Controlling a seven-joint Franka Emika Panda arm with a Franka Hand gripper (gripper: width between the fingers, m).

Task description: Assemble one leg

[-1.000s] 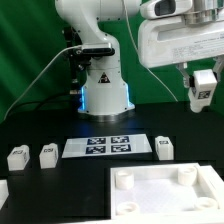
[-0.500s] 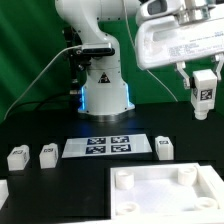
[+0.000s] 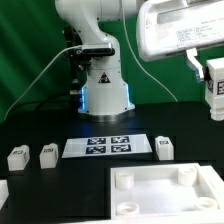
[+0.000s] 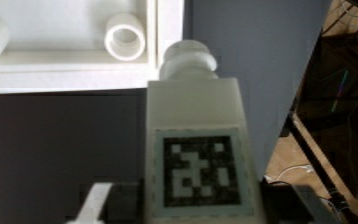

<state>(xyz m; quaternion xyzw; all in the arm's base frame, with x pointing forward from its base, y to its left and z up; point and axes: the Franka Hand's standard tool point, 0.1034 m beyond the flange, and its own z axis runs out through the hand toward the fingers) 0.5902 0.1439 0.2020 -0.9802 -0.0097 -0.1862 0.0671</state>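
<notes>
My gripper [image 3: 213, 88] is at the exterior view's right edge, high above the table, shut on a white leg [image 3: 214, 92] with a black-and-white tag. In the wrist view the held leg [image 4: 199, 130] fills the middle, its round peg end pointing away from the camera, with dark fingers [image 4: 153, 205] on both sides. Three more legs lie on the black table: two at the exterior view's left [image 3: 17, 157] [image 3: 47, 154] and one [image 3: 164, 146] right of the marker board. The large white panel [image 3: 165, 190] with corner sockets lies in front.
The marker board [image 3: 108, 146] lies in the middle of the table. The arm's white base [image 3: 103, 92] stands behind it. In the wrist view the panel's edge with two round sockets [image 4: 130, 39] shows beyond the held leg.
My gripper has carried the leg toward the exterior view's right and slightly up, now partly cut off by the frame edge.
</notes>
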